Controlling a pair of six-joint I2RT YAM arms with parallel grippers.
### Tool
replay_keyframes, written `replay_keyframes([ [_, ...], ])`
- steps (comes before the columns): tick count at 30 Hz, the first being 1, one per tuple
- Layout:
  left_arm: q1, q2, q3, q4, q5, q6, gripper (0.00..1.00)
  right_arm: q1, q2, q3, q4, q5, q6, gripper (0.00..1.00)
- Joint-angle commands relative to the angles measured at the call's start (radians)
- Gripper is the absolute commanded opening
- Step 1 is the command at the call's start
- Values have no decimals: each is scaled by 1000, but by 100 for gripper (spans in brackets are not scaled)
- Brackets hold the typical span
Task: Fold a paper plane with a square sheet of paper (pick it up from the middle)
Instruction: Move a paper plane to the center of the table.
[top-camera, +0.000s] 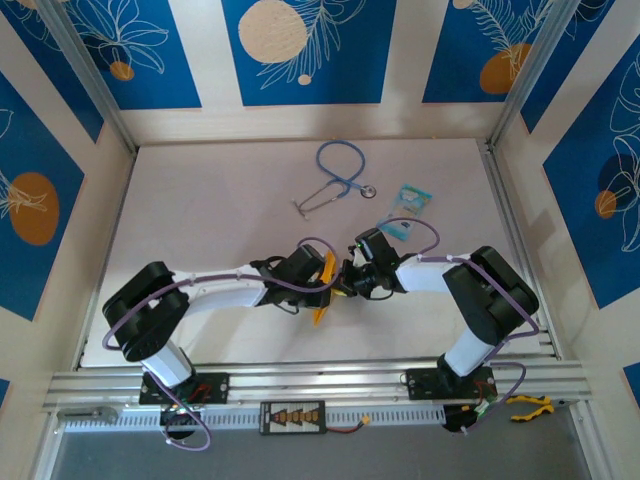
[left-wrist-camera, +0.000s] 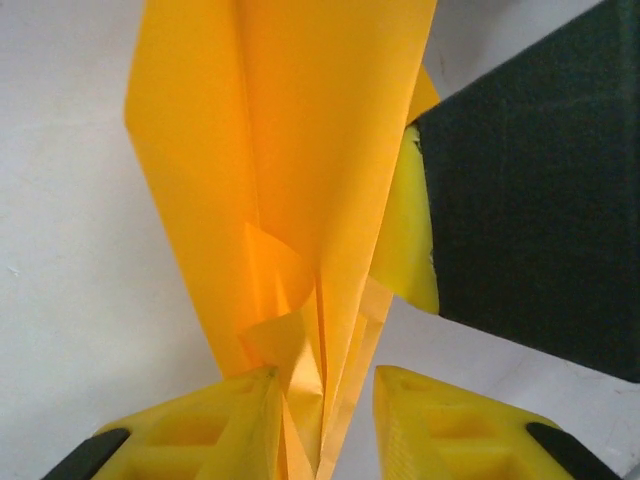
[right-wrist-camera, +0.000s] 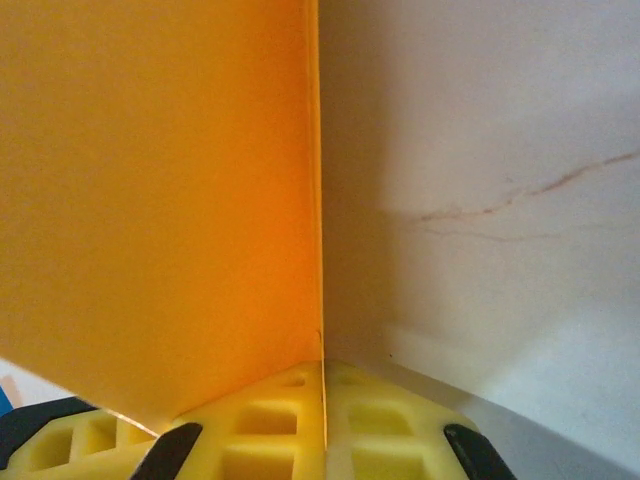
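- Right pincer (right-wrist-camera: 322, 368): pressed together on the plane (right-wrist-camera: 160, 200) edge; paper stands upright over the table (right-wrist-camera: 480, 150).
- Left pincer (left-wrist-camera: 325, 385): spread, folded layers loose between its fingers.
- Plane: near-centre table, between both arms.
- Handling, judged mid-crease: hold the right pinch firm, close left squarely on the centre fold, don't skew layers.

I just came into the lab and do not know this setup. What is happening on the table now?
Two robot arms meet at the middle of the table and handle a folded orange paper between them. The right tool is closed on one edge of it. The paper also runs between the fingers of the left tool, which stand apart. It has several folds but is not yet a finished plane. A stethoscope and a blue packet lie farther back.
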Motion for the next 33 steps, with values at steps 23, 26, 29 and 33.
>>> replay_keyframes([
  [23,-11,100,103,-61,-86,49,18,-4,-16,-18,20,-38,7,3],
  [26,-11,102,106,-82,-115,40,17,-4,-20,-20,20,-36,6,3],
  [29,-11,109,111,-91,-125,38,16,-4,-20,-21,21,-35,3,3],
  [33,-11,132,118,-77,-92,46,18,-4,-20,-24,20,-35,4,3],
])
